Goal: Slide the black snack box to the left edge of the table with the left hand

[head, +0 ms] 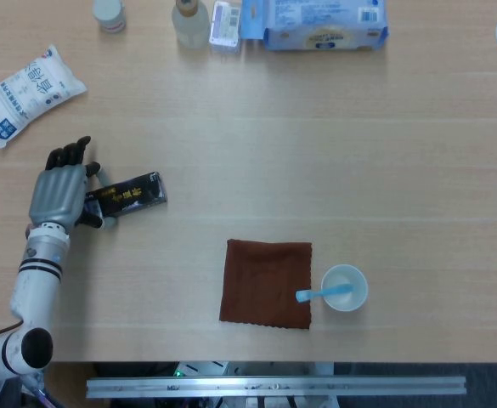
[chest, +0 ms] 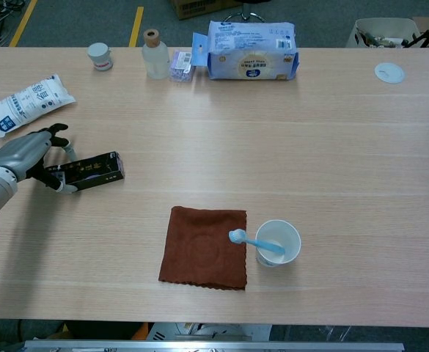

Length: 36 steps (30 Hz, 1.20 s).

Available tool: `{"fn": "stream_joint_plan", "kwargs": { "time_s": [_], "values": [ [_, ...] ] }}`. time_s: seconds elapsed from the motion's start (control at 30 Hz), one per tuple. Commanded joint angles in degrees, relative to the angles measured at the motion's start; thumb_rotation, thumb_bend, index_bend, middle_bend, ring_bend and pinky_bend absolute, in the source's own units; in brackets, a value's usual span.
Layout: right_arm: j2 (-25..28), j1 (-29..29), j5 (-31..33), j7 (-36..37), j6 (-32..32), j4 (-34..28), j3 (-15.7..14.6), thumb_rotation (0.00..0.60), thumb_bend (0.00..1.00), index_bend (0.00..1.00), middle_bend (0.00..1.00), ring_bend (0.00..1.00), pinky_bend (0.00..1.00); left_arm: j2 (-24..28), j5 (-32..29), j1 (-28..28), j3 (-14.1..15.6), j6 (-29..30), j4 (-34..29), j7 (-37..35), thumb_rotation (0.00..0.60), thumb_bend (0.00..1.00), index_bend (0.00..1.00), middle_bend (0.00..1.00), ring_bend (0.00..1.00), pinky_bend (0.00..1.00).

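Left hand (head: 59, 189) grips the near end of the black snack box (head: 132, 195), which extends rightward from its fingers.

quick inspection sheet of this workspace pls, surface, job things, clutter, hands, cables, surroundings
surface: wooden table, flat, pale.
job's things: black box lying flat near the left edge, its left end in the left hand.
clutter: white bag far left; jar, bottle, small pack and blue pack along the far edge; brown cloth; cup with toothbrush; white disc.
hands: left grips the box; right not in view.
cables: thin dark one by the left forearm.
surroundings: grey floor, yellow line.
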Motion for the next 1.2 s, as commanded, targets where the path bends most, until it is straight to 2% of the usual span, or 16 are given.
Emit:
{"fn": "stream_joint_plan", "kwargs": {
  "time_s": [0.03,0.73,1.1,1.2],
  "values": [
    [0.0,0.0,0.0,-0.1,0.0,-0.1,0.0,0.600,0.21,0.14,0.15,0.13,0.37,0.1,0.2,0.2,0.0,0.2,0.2,-0.3,0.600,0.08,0.47,0.00,0.00,0.02],
    [-0.4,0.1,0.0,-0.1,-0.3,0.1,0.0,0.600,0.21,0.14,0.15,0.13,0.37,5.3,-0.2,3.9,1.1,1.2,-0.5,-2.2,0.600,0.08,0.46,0.00,0.00,0.02],
    [-0.5,0.2,-0.1,-0.2,-0.2,-0.1,0.0,0.600,0.21,0.14,0.15,0.13,0.37,6.9,2.8,3.7,1.2,1.6,-4.2,-2.5,0.600,0.08,0.20,0.00,0.00,0.02],
    [-0.4,0.1,0.0,-0.1,-0.2,0.0,-0.1,0.600,0.21,0.14,0.15,0.13,0.37,6.6,2.9,3.3,0.9,1.4,-4.7,-2.1,0.600,0.08,0.19,0.00,0.00,0.02]
  ]
}}
